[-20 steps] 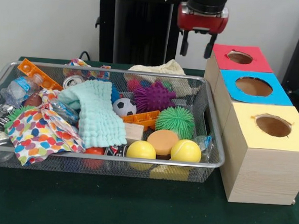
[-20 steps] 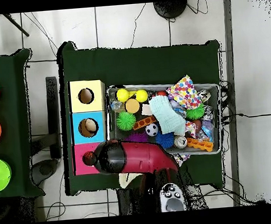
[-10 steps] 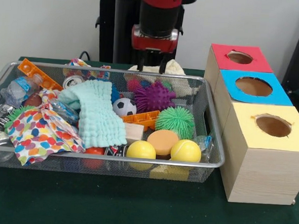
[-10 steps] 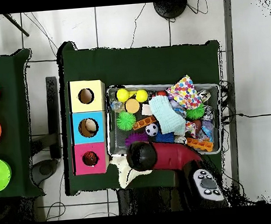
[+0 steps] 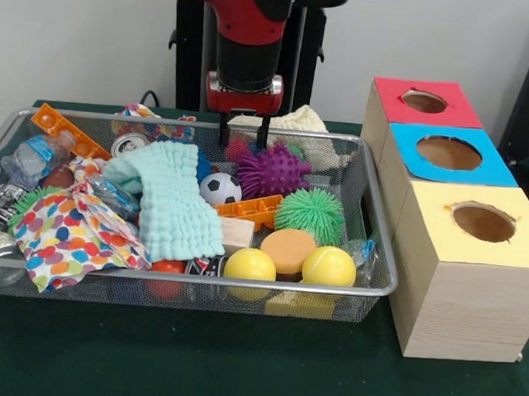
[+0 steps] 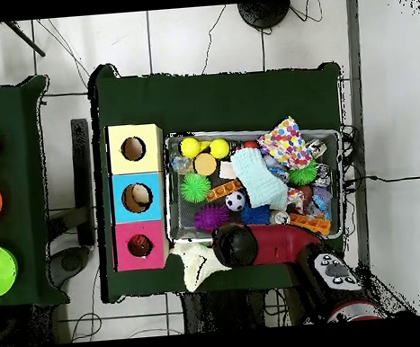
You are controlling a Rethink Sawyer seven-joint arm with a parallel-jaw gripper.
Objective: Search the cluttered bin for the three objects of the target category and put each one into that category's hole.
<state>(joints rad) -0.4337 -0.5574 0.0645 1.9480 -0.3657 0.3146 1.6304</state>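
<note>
Gripper [image 5: 243, 131]: fingers spread, empty, as I read it, hanging over the bin's [image 5: 379, 259] far rim. Purple spiky ball [image 5: 273, 171] just below, beside soccer ball [image 5: 219, 189].

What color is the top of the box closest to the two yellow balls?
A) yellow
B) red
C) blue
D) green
A: the yellow-topped box stands just outside the wire bin's front corner, where the two yellow balls lie; the blue-topped box and red-topped box sit farther back.
</note>
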